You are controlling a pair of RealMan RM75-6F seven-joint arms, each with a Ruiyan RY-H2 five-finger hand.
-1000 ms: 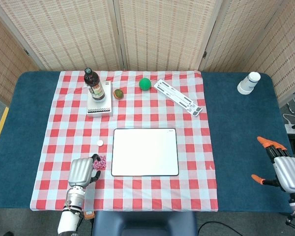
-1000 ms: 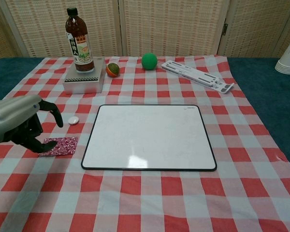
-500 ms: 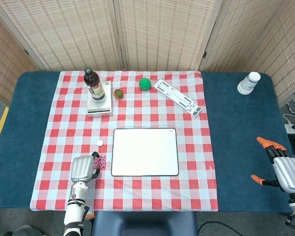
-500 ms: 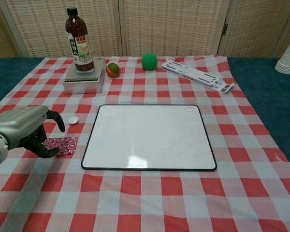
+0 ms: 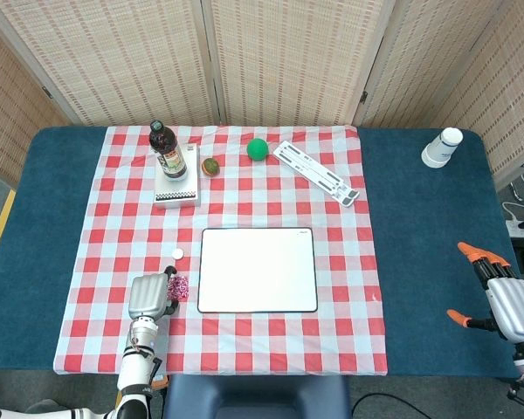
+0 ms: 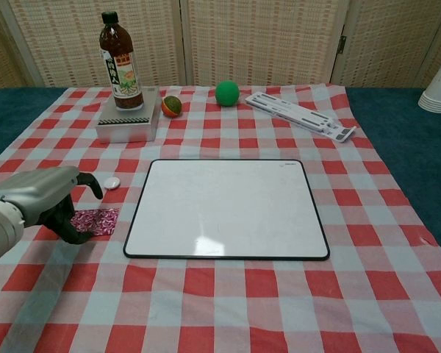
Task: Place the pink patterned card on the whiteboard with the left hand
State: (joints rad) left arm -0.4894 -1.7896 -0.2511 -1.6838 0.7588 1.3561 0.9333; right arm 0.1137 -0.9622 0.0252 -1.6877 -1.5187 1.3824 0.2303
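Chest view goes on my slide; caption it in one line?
Left hand curled over the pink patterned card beside the empty whiteboard on a checked cloth.

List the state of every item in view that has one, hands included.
pink patterned card: flat on the cloth, left of the whiteboard, not on it
whiteboard: flat, blank
left hand: fingers curled over the card's left end; grip unclear
right hand: open, above the table's right edge
bottle: upright on a box, capped
paper cups: upside down
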